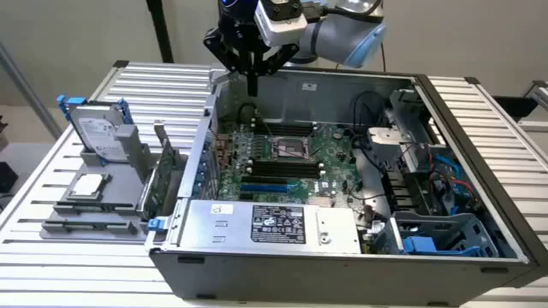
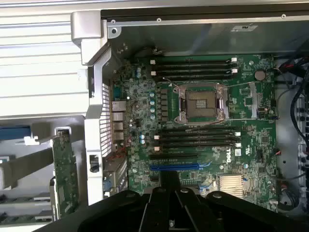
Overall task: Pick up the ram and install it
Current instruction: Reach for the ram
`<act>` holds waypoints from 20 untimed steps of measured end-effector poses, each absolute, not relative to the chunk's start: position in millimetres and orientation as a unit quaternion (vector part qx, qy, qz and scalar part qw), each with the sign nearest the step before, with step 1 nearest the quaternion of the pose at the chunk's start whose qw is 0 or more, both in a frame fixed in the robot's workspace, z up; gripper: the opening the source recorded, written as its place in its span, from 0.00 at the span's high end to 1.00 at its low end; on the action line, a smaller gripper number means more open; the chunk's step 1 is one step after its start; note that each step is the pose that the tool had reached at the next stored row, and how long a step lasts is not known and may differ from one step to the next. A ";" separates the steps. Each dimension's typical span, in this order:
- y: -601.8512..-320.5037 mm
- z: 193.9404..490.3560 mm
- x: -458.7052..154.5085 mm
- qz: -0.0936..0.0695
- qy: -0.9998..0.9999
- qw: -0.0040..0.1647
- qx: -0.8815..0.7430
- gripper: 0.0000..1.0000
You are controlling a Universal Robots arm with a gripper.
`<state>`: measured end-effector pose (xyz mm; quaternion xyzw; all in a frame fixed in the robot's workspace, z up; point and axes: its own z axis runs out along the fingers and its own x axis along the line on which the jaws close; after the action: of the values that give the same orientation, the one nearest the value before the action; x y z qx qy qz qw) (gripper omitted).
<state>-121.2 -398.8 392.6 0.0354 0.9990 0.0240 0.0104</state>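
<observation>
at the exterior view's left, the ram appears to be one of two narrow sticks standing in the grey tray. rightward, the gripper hangs above the case, fingers narrow, nothing visible between them. picking seems the step in hand; it calls for parted fingers and a square grip. farther right are the black slots.

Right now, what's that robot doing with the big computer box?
The robot's black pincer is shut with nothing in it, up above the open computer case. It isn't touching the green motherboard inside. What looks like the ram sits in the grey holder beside the case, so it isn't installed.
</observation>
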 end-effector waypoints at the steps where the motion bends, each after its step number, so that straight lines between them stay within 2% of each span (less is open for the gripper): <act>1: -398.8 392.6 -121.2 0.024 0.999 0.010 0.035 1.00; 20: -403.4 392.7 -123.0 0.024 0.999 0.010 0.036 1.00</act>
<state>-123.0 -403.4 392.7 0.0357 0.9990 0.0239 0.0102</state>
